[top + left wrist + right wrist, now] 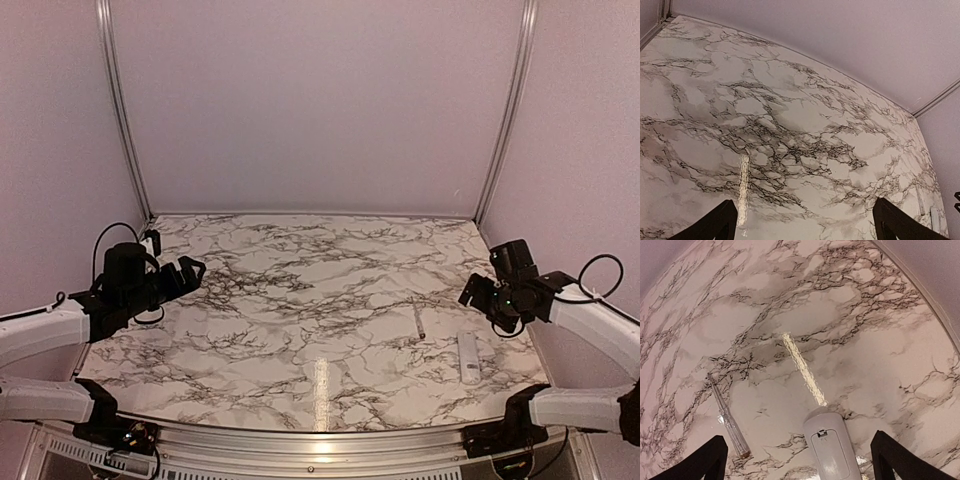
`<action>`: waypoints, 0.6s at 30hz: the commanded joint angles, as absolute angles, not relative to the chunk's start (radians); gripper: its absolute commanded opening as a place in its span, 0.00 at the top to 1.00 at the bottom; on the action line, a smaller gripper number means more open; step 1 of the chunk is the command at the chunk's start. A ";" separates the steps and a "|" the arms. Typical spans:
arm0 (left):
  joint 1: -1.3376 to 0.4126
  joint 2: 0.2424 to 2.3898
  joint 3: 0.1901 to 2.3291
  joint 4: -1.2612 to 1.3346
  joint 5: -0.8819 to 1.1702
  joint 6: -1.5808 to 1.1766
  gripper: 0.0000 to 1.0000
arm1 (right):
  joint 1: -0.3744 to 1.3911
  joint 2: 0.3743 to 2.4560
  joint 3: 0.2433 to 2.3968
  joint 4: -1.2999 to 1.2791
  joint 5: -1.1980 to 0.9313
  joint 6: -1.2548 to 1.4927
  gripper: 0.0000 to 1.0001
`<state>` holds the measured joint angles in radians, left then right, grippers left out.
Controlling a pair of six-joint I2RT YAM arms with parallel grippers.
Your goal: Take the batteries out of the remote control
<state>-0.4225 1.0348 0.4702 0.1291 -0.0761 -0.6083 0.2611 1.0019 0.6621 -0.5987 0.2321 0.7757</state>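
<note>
The remote control (832, 452) lies at the near right of the tabletop (300, 300), back face up with its cover shut, so no batteries show. The right pincer (799, 437) hovers close by, released and empty. The left pincer (804, 210), also released, hangs far off at the left. A thin stick (729, 422) lies just left of the remote. On that glossy top I'd fear an unbraced push at the cover skidding the remote toward the near edge.

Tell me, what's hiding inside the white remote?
The remote control lies with its battery cover in place. Only the pale shell shows. Whatever is inside is hidden by the cover, so no batteries can be seen.
</note>
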 commanded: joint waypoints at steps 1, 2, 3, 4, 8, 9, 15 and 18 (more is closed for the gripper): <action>-0.496 1.073 0.463 0.230 -0.095 -0.653 0.01 | 0.273 1.029 0.647 -0.625 0.199 0.793 0.02; -0.519 1.088 0.462 0.242 -0.110 -0.653 0.01 | 0.273 1.038 0.645 -0.625 0.181 0.788 0.02; -0.540 1.105 0.464 0.252 -0.121 -0.653 0.01 | 0.272 1.045 0.641 -0.620 0.160 0.774 0.02; -0.559 1.122 0.468 0.261 -0.128 -0.652 0.01 | 0.273 1.057 0.636 -0.617 0.147 0.767 0.02; -0.615 1.193 0.489 0.289 -0.134 -0.646 0.01 | 0.272 1.127 0.643 -0.652 0.131 0.720 0.02; -0.624 1.205 0.493 0.294 -0.133 -0.641 0.01 | 0.272 1.147 0.642 -0.657 0.123 0.712 0.02; -0.643 1.230 0.503 0.307 -0.130 -0.619 0.01 | 0.273 1.232 0.611 -0.644 0.118 0.719 0.02; -0.643 1.219 0.498 0.303 -0.148 -0.616 0.01 | 0.273 1.260 0.602 -0.642 0.140 0.728 0.02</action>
